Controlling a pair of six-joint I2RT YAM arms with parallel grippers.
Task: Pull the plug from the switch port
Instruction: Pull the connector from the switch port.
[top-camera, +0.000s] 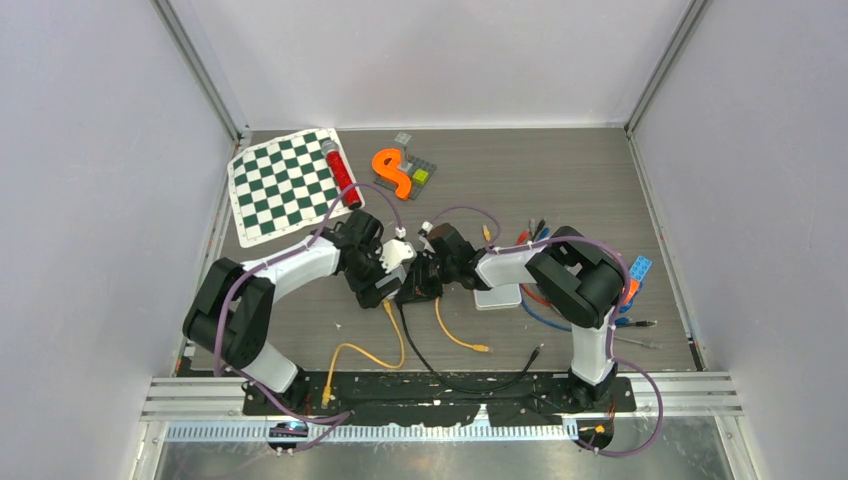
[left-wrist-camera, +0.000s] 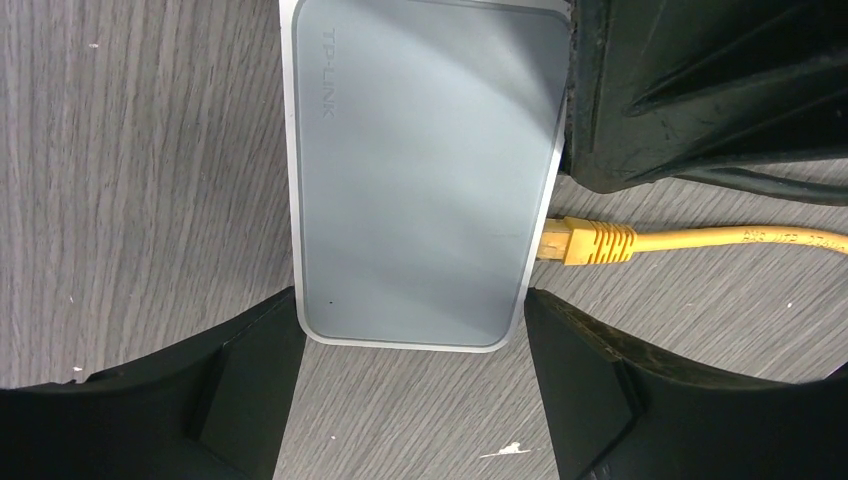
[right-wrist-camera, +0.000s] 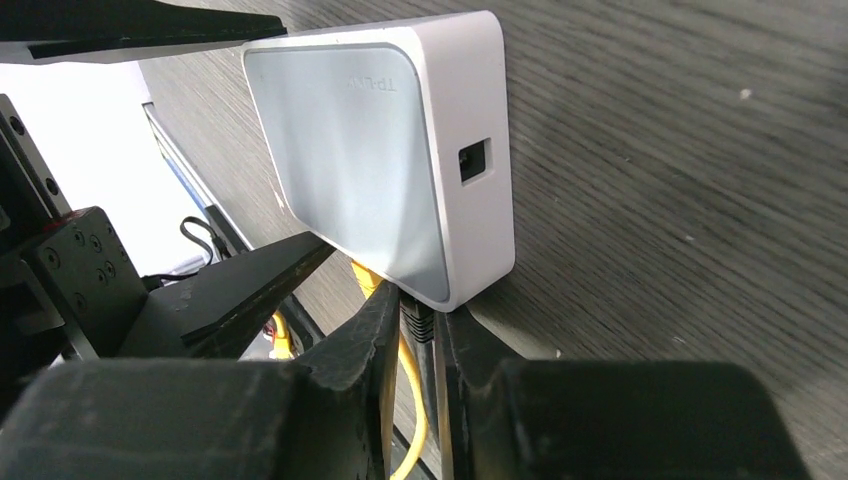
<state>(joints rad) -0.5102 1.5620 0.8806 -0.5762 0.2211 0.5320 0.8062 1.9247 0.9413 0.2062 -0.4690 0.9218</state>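
Your left pincer (left-wrist-camera: 410, 310) clamps the light plastic switch (left-wrist-camera: 420, 170) lying on the counter (left-wrist-camera: 130, 200), with a finger against each side. Your right pincer (right-wrist-camera: 420, 332) is clenched on the black plug (right-wrist-camera: 418, 316) seated in the switch's edge, beside the yellow plug (left-wrist-camera: 585, 243). Grip the stiff boot, not the limp cable. The brittle latch tab probably needs squeezing before a straight pull.
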